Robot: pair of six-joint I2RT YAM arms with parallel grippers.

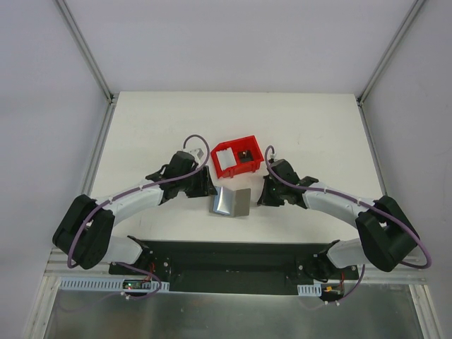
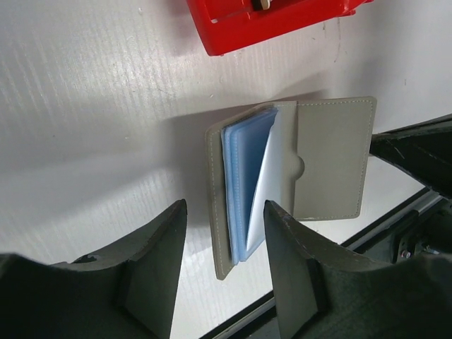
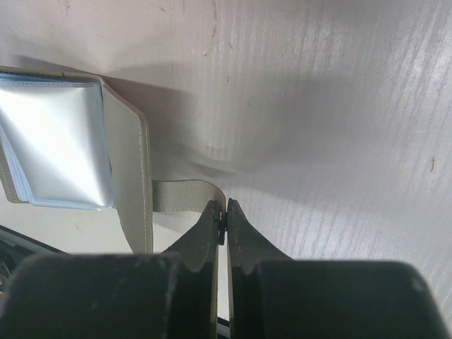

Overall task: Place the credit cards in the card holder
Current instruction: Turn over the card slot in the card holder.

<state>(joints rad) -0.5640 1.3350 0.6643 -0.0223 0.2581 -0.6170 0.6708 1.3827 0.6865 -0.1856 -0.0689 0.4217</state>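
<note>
The card holder (image 1: 231,203) lies open on the table between my grippers, grey cover out and blue-clear sleeves fanned up (image 2: 246,185). My left gripper (image 1: 205,188) is open and empty, its jaws either side of the holder's near left edge (image 2: 226,209). My right gripper (image 1: 262,195) is shut on the holder's grey strap (image 3: 182,195), pinched at the fingertips (image 3: 224,209). The holder's cover also shows in the right wrist view (image 3: 128,176). A white credit card (image 1: 225,162) and a dark square thing lie in the red bin (image 1: 248,142). No gold card can be made out.
The red bin stands just behind the holder and shows at the top of the left wrist view (image 2: 240,32). The black base rail (image 1: 226,258) runs along the near table edge. White table (image 1: 155,127) extends to the back and sides.
</note>
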